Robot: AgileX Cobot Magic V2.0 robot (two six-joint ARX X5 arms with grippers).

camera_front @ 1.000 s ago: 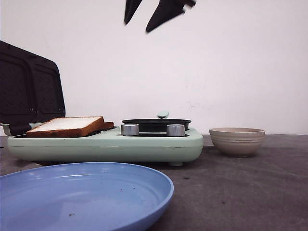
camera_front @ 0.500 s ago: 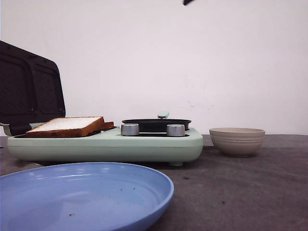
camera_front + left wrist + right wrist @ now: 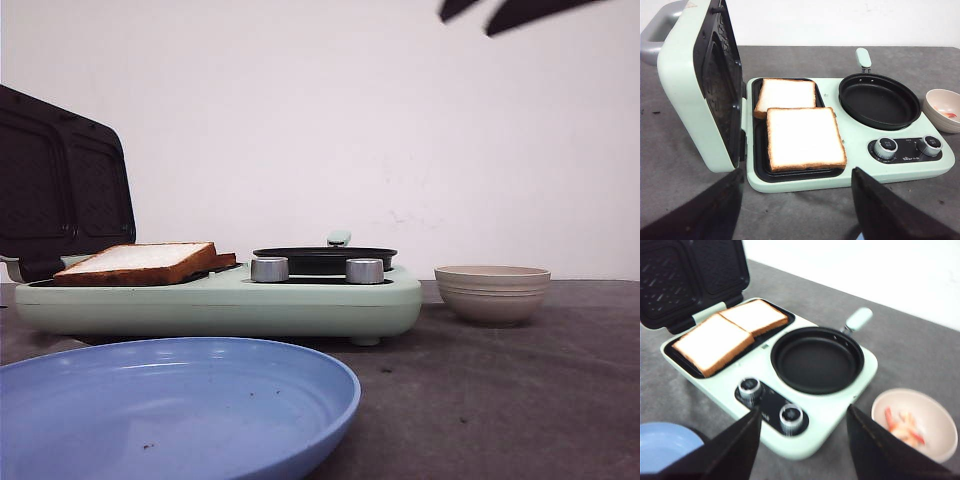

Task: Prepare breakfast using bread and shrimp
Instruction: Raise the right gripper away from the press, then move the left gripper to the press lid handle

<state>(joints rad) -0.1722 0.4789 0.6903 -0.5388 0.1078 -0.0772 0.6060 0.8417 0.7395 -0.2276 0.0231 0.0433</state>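
Observation:
Two slices of bread (image 3: 805, 137) (image 3: 786, 94) lie overlapping on the dark grill tray of the mint-green breakfast machine (image 3: 850, 172); the front view shows the bread (image 3: 140, 262) edge-on. Orange-pink shrimp (image 3: 902, 427) lie in the beige bowl (image 3: 927, 402) on the table, right of the machine. My left gripper (image 3: 796, 175) is open and empty, in front of the grill side. My right gripper (image 3: 804, 410) is open and empty too, high over the knobs, its fingers (image 3: 530, 12) at the top edge of the front view.
An empty black frying pan (image 3: 879, 100) sits on the machine's right half, behind two silver knobs (image 3: 885, 147). The grill lid (image 3: 60, 185) stands open at the left. A blue plate (image 3: 170, 400) lies nearest the camera. The bowl (image 3: 492, 292) stands right of the machine.
In the front view the right gripper's fingers have moved from above the machine's middle, up out of frame, then rightward along the top edge. Bread, bowl and plate have not moved.

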